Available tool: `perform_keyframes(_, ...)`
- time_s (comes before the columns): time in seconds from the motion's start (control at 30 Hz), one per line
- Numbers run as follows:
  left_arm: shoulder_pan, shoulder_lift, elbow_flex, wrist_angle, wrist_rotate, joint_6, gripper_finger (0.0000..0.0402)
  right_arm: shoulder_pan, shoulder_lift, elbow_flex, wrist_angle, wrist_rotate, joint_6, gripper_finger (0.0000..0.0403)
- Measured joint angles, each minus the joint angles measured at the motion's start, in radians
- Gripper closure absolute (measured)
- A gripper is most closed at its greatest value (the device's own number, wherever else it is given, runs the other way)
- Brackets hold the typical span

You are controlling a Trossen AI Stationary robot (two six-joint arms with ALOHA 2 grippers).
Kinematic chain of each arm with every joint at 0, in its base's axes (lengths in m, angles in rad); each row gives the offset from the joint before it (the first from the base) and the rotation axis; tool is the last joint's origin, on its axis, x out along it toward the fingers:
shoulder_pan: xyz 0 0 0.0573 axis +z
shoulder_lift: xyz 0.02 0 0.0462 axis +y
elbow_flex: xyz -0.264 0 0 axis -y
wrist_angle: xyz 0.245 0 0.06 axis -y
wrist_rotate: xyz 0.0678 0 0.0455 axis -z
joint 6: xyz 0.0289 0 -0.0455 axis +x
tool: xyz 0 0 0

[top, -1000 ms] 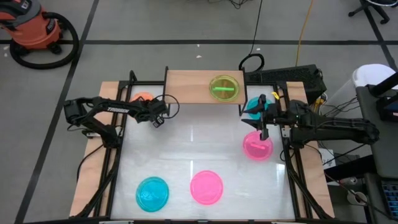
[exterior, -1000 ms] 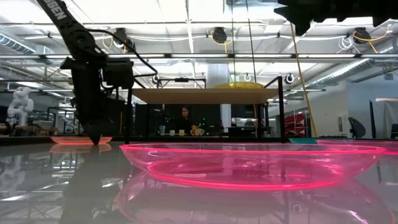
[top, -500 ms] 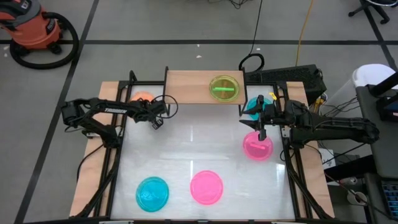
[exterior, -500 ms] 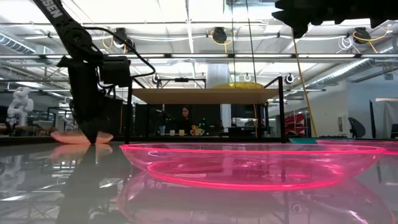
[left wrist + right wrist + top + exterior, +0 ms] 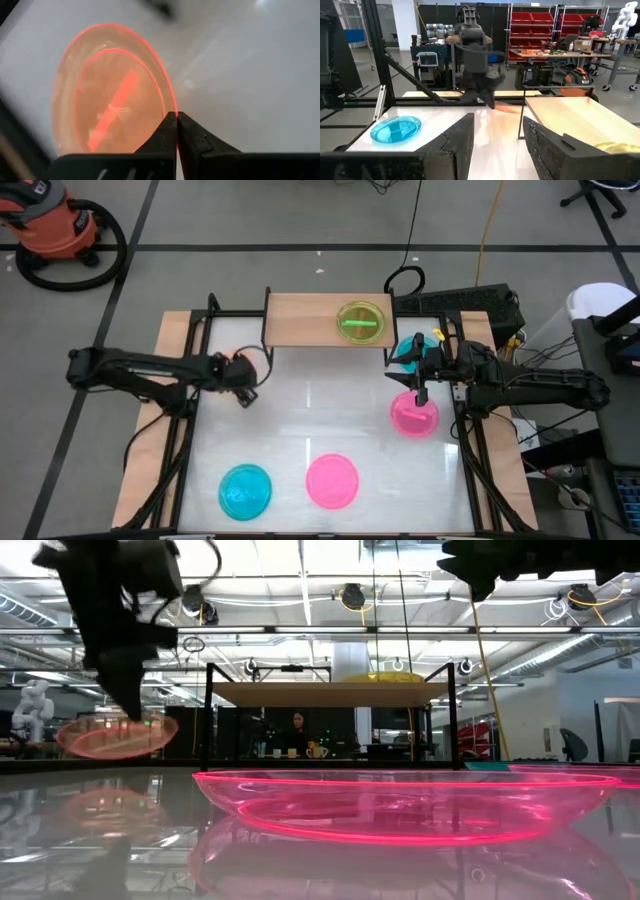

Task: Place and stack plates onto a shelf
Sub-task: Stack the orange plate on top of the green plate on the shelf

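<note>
My left gripper (image 5: 243, 383) is shut on an orange plate (image 5: 110, 105), which hangs above the table's far left part (image 5: 115, 735). The shelf (image 5: 310, 320) stands at the far edge with a green plate (image 5: 361, 320) lying on its board. My right gripper (image 5: 418, 380) hovers open over a blue plate at the right, beside a pink plate. Another blue plate (image 5: 245, 490) and another pink plate (image 5: 332, 480) lie flat near the front edge. My left gripper pinches the orange plate's rim (image 5: 169, 111) between its two shut fingers. In the low view the fingers (image 5: 122, 690) come from above, pointing down. The plate hangs clear of the table, slightly tilted, beside and below the fingertips.
The shelf's black legs (image 5: 208, 720) stand just right of the held plate in the low view. The shelf board left of the green plate (image 5: 300, 320) is bare. The table's black frame (image 5: 190, 410) runs along its left and right sides.
My left gripper has shut on the orange plate's rim and risen, drawing back toward the table's near edge. The plate, which lay flat on the table, now hangs lifted clear and slightly tilted. My right gripper has kept still.
</note>
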Motion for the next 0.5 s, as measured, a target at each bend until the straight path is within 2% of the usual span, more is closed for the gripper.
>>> perform_keyframes(0.13,-0.19,-0.01,0.034,0.122,0.071,0.01,0.04,0.0,0.0,0.0,0.0,0.0,0.0,0.0252)
perform_keyframes(0.27,-0.361,0.006,0.07,0.269,0.083,0.173,0.04,0.0,0.0,0.0,0.001,0.0,0.0,0.0252)
perform_keyframes(0.33,-0.425,0.017,0.1,0.325,0.085,0.299,0.0401,0.0,0.0,0.0,0.011,0.0,-0.002,0.0252)
perform_keyframes(0.4,-0.482,0.03,0.14,0.383,0.065,0.497,0.0401,0.0,0.0,0.0,0.018,0.008,-0.019,0.0252)
perform_keyframes(0.5,-0.506,0.043,0.171,0.549,-0.091,0.823,0.0401,0.0,0.0,0.0,0.024,0.077,-0.032,0.0252)
